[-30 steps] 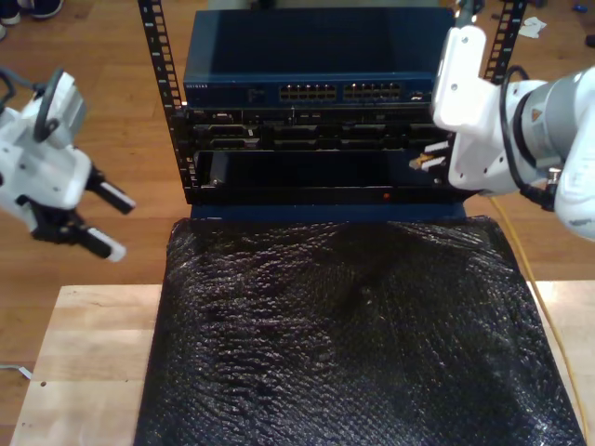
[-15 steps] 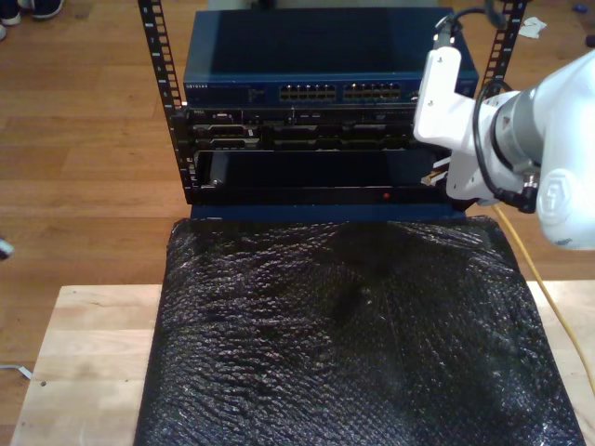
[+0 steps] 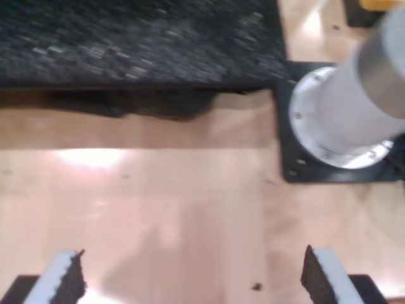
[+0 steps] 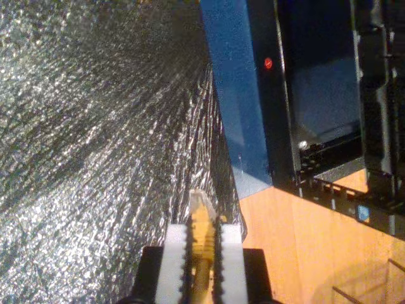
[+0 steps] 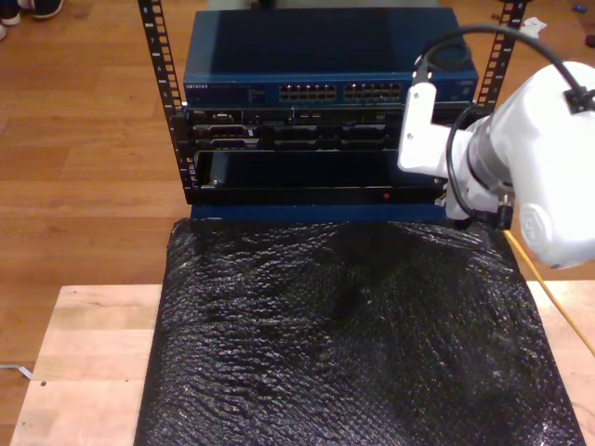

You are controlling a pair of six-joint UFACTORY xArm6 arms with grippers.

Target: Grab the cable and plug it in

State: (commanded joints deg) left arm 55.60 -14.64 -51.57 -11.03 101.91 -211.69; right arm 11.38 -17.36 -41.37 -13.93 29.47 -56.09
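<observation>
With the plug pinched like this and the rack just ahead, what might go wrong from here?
1. My second gripper holds the cable just behind its plug; a push against a port might slide it back through the pads.
2. The switch ports sit high on the rack, and the arm covers part of that face in the exterior view, so alignment may be hard to confirm.

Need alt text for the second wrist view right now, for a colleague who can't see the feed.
My second gripper is shut on the yellow-orange cable, whose clear plug sticks out past the fingertips. It hangs over the crinkled black mat, beside the blue rack base with a small red light and wooden floor.
</observation>
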